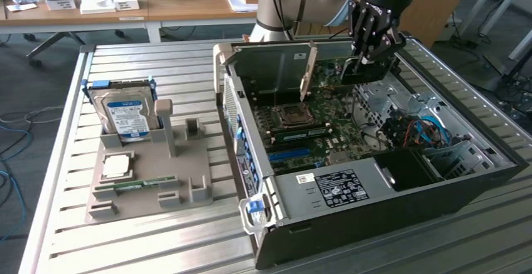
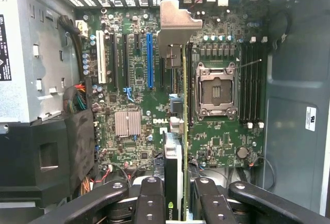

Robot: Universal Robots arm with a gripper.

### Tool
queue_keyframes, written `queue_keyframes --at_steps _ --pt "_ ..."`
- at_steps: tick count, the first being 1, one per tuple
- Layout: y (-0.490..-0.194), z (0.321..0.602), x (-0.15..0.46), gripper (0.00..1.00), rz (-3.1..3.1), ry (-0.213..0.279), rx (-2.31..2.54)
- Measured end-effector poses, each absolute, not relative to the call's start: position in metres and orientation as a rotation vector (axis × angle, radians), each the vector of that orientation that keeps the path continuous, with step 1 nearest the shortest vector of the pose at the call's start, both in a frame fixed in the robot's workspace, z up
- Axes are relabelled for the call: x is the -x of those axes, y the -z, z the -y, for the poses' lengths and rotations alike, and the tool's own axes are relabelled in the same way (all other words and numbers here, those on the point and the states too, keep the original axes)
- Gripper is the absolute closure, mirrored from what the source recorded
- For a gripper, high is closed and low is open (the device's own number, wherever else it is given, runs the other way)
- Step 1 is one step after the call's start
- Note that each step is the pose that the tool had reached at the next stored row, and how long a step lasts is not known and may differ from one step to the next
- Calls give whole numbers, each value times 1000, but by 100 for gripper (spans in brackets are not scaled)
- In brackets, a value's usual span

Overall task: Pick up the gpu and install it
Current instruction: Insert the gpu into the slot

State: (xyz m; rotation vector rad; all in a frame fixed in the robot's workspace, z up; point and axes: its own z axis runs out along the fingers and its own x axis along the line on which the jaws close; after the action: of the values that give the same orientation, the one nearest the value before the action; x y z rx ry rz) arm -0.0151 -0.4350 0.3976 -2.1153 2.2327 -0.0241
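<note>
**gpu in claw, over the board, not seated**

claw [image 2: 178,189] is closed on the gpu [image 2: 174,154], one finger on each face, gripping the end away from its bracket. the card hangs edge-down inside the open case [image 1: 465,180], above the motherboard [image 2: 139,131]. as far as i can judge it is not seated. in the wrist view it reads as a thin line between the blue slot [image 2: 149,61] and the cpu socket [image 2: 216,92]. its silver bracket [image 2: 175,22] points toward the vented rear wall.

judgement on doing this step well:
- hold the card's edge parallel to the dark slot [image 2: 189,79] just beside that line.
- get the card squarely over the slot before any descent (it looks slightly off to one side, though the viewing angle may account for that).
- the bracket tab should enter the rear opening as the edge connector meets the slot.
- go straight down with no tilt, since a skewed card would likely jam or load the connector.
</note>
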Motion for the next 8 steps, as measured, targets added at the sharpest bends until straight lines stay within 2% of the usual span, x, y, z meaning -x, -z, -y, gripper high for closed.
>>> queue_keyframes --at_steps 8 --pt "-397 435 18 73 -2232 24 2116"
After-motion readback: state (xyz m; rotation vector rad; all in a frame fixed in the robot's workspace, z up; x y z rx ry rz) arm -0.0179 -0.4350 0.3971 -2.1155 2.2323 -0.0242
